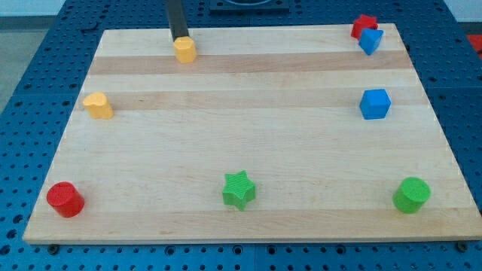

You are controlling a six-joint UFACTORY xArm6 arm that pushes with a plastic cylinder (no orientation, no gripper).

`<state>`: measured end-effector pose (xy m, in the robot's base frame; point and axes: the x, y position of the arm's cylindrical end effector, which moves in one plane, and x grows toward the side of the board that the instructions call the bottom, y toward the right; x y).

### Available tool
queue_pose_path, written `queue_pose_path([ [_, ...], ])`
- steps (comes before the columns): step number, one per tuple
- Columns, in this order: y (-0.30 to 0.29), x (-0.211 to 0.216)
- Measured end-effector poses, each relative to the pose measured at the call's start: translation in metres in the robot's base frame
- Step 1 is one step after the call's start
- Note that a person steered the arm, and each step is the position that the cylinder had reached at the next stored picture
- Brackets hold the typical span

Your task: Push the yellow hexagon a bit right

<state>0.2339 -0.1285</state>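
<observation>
The yellow hexagon (184, 50) sits near the top edge of the wooden board (248, 143), left of centre. My tip (180, 38) is at the hexagon's upper side, touching or nearly touching it; the dark rod rises out of the view's top.
A yellow heart-shaped block (98, 105) lies at the left. A red cylinder (65, 199) is at the bottom left, a green star (239, 190) at the bottom centre, a green cylinder (412, 195) at the bottom right. A blue cube (375, 104) is at the right. A red block (362, 25) and a blue block (371, 40) touch at the top right.
</observation>
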Motion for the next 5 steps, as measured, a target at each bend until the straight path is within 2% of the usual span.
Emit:
queue_pose_path([
  [2,-0.033,-0.008],
  [3,-0.045,0.012],
  [4,-0.031,0.036],
  [5,0.017,0.045],
])
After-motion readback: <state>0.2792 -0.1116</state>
